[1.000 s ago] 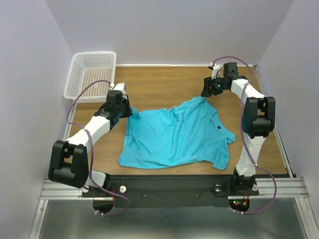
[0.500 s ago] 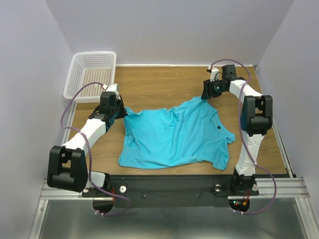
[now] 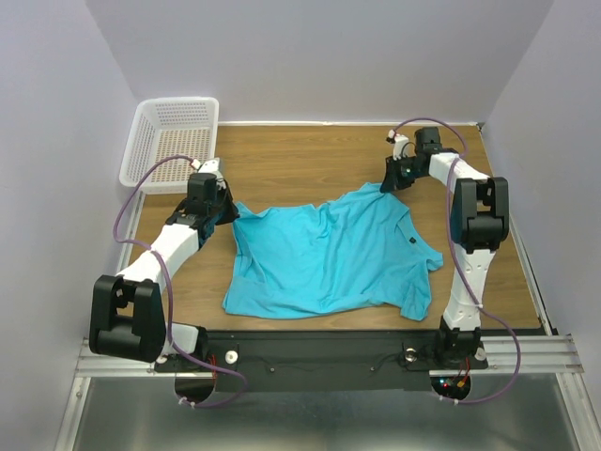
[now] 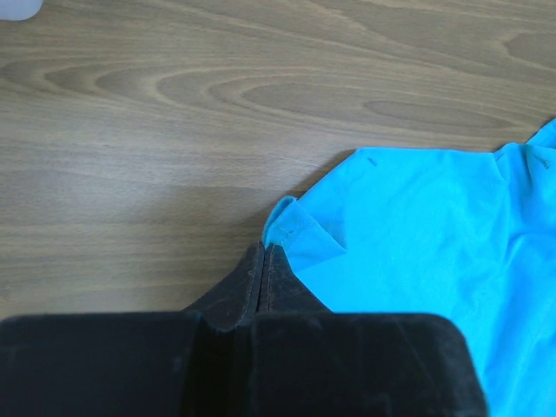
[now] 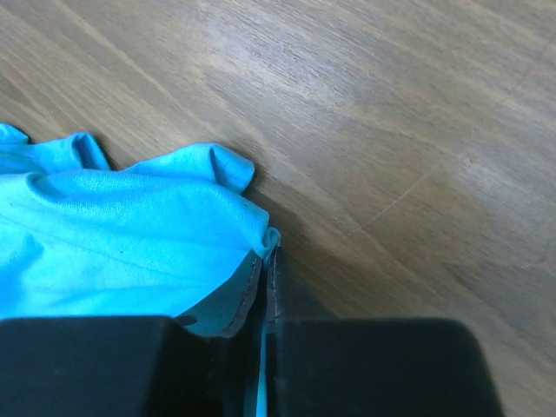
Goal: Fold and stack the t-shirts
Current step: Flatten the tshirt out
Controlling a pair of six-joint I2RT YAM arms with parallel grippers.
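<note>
A turquoise t-shirt (image 3: 329,254) lies spread and wrinkled on the wooden table (image 3: 310,155), with a small dark mark (image 3: 414,239) near its right side. My left gripper (image 3: 228,209) is at the shirt's far left corner. In the left wrist view its jaws (image 4: 264,249) are pressed together with the hemmed corner of the t-shirt (image 4: 295,228) caught at their tips. My right gripper (image 3: 387,184) is at the shirt's far right corner. In the right wrist view it (image 5: 269,252) is shut on the t-shirt's (image 5: 130,234) edge, and cyan cloth shows between the fingers.
A white mesh basket (image 3: 174,139) stands at the far left corner of the table. Bare wood lies beyond the shirt and to its right. Grey walls close in the sides and back.
My right gripper has closed on the shirt's far right edge. My left arm shifted left early on, drawing the shirt's corner with it, then stayed still.
</note>
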